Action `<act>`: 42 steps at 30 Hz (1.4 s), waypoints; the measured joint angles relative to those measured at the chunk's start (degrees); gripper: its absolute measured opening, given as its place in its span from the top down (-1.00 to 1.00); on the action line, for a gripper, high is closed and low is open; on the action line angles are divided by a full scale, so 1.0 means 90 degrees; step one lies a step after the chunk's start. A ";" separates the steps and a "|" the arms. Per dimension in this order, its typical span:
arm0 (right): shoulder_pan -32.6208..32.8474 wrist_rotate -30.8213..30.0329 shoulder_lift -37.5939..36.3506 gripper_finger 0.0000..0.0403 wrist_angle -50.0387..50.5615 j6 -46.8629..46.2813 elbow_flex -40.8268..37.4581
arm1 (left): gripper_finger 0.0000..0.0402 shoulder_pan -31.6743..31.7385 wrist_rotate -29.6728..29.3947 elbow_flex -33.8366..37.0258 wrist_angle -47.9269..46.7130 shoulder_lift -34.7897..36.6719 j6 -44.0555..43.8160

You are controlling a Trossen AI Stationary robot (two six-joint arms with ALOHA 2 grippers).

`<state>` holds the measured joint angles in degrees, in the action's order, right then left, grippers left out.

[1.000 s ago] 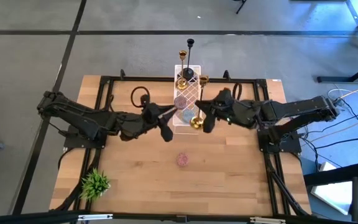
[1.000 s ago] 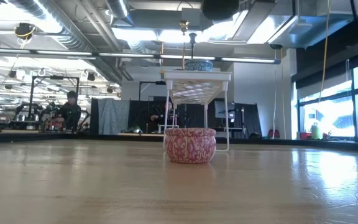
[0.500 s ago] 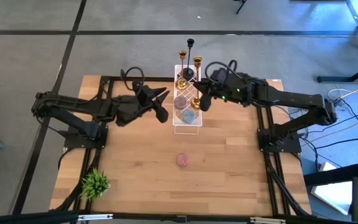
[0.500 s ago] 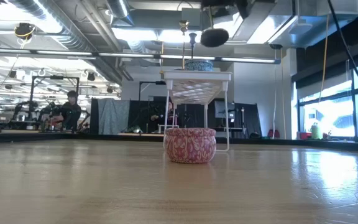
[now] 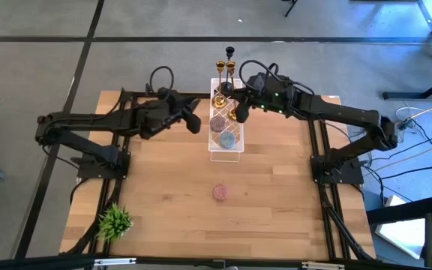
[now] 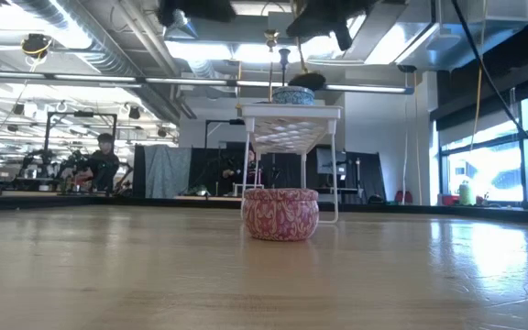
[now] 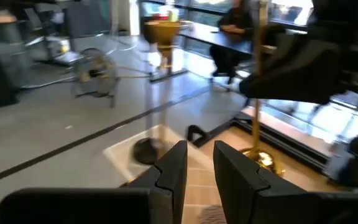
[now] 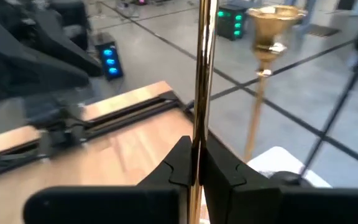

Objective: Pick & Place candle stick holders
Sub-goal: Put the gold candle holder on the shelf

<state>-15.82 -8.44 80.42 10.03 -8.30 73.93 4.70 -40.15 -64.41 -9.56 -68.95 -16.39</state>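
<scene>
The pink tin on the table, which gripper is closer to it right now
Neither by much, the right marginally. The pink tin sits alone in mid-table. The right gripper is at the white rack, shut on a gold holder; the left gripper hovers left of the rack.

A light wooden table (image 5: 163, 195) fills the overhead view, edged by a black metal frame (image 5: 126, 96). A small green plant tuft (image 5: 115, 220) sits near the table's front left corner. A small round pink patterned tin (image 5: 220, 193) rests near the middle, toward the front edge. A white wire rack on legs (image 5: 226, 144) stands at the middle of the back edge. In the room beyond, a person (image 6: 104, 163) is seated at a distant bench.
</scene>
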 joint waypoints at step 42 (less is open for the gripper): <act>0.0097 -0.2772 0.0518 0.90 -0.2963 -0.0254 -0.1643 | 0.63 0.0734 -0.0027 0.0025 -0.0831 0.1074 -0.0621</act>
<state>-14.95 -33.39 85.09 -16.64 -10.58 59.14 11.31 -40.39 -64.18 -17.04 -59.29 -21.98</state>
